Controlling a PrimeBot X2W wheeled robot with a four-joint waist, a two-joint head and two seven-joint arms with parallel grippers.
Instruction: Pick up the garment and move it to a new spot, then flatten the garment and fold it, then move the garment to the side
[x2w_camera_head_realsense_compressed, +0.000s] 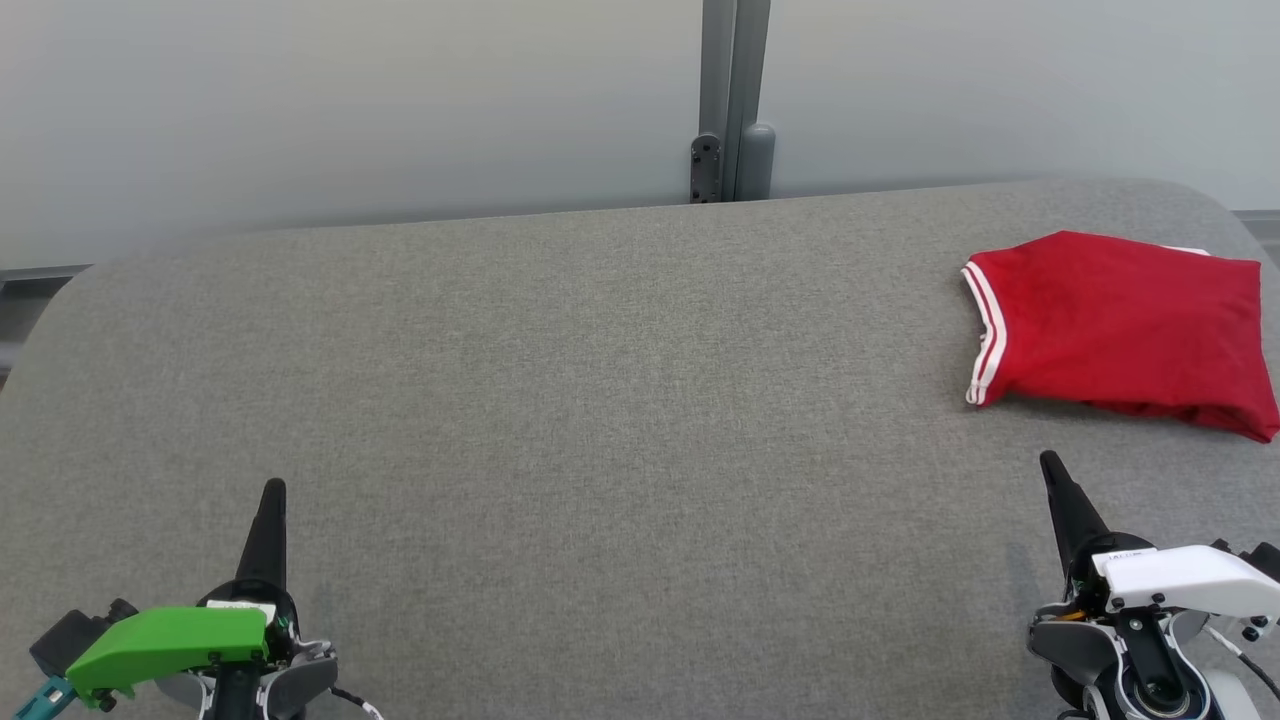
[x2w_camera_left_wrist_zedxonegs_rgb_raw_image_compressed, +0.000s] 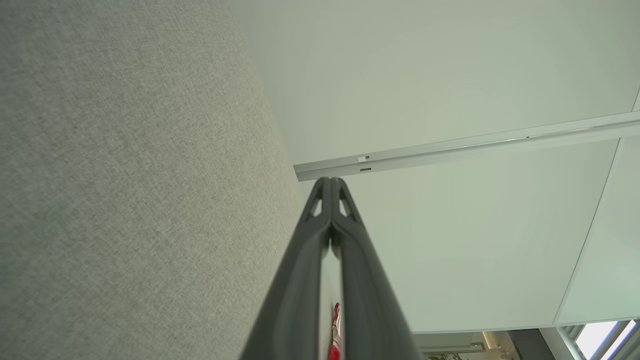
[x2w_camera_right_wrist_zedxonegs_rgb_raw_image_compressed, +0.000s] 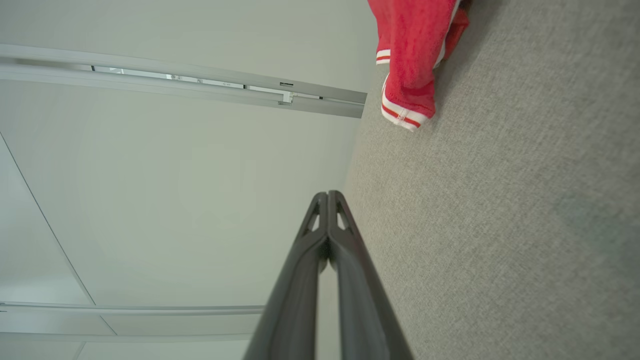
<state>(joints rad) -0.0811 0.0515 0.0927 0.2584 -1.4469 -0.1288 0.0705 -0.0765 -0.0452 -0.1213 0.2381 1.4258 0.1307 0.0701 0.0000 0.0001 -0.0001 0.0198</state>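
Observation:
The garment (x2w_camera_head_realsense_compressed: 1125, 330) is red with white striped trim. It lies folded into a compact rectangle at the far right of the grey fabric table (x2w_camera_head_realsense_compressed: 600, 400). A corner of the garment (x2w_camera_right_wrist_zedxonegs_rgb_raw_image_compressed: 412, 55) with its striped cuff hangs into the top of the right wrist view. A sliver of the garment (x2w_camera_left_wrist_zedxonegs_rgb_raw_image_compressed: 336, 330) peeks between the fingers in the left wrist view. My left gripper (x2w_camera_head_realsense_compressed: 272, 490) rests at the lower left, shut and holding nothing. My right gripper (x2w_camera_head_realsense_compressed: 1050, 462) sits at the lower right, shut and holding nothing, a short way in front of the garment. Both point away from me.
A pale wall with a grey vertical post (x2w_camera_head_realsense_compressed: 733, 100) stands behind the table's far edge. The table's corners are rounded at back left and back right. The garment lies close to the right edge.

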